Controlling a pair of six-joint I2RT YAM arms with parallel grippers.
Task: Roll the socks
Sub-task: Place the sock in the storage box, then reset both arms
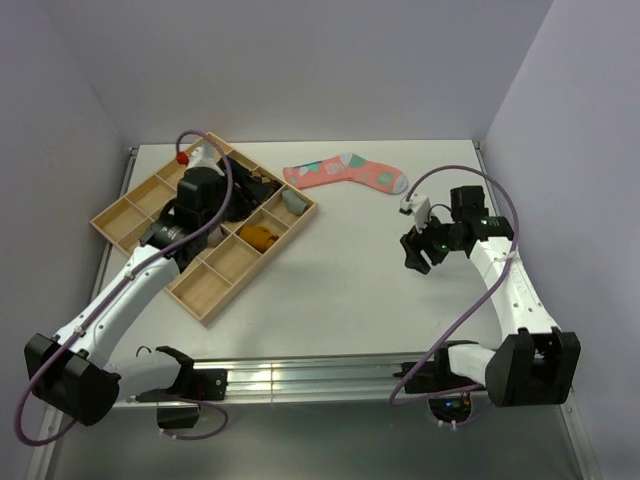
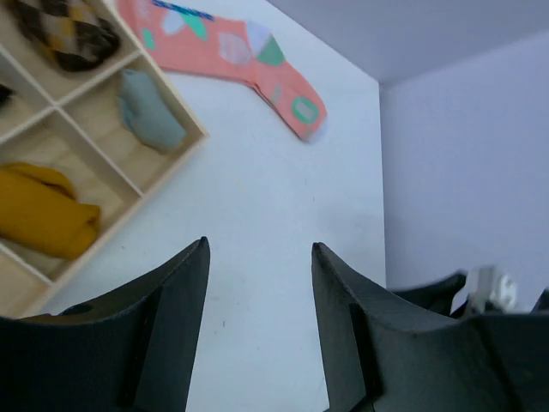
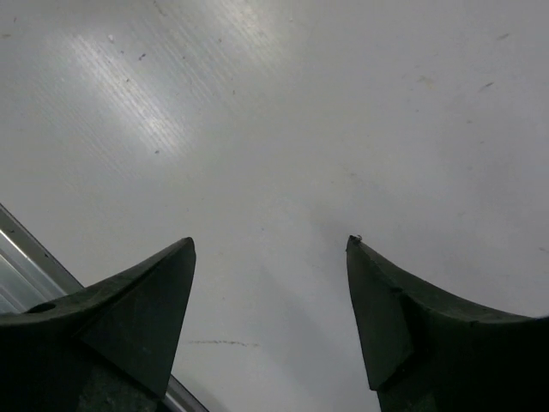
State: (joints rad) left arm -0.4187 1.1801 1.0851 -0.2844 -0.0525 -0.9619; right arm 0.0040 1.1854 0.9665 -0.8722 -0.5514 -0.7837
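Socks are in view, but neither a white ankle sock nor a taupe-brown one shows. My left gripper (image 1: 240, 195) (image 2: 260, 243) hovers over the wooden divided tray (image 1: 205, 315), pointing right across its edge. Its jaws are open and only bare table shows between them. My right gripper (image 1: 420, 255) (image 3: 270, 240) hangs over the white table at the right, open wide and holding nothing.
The tray (image 2: 199, 136) holds rolled bundles: a mustard one (image 1: 260, 236) (image 2: 39, 210), a grey one (image 1: 293, 203) (image 2: 150, 112) and a dark argyle one (image 2: 64, 30). A coral-pink sock (image 1: 345, 173) (image 2: 257, 64) with teal and white patches lies flat at the back. Walls close in the table.
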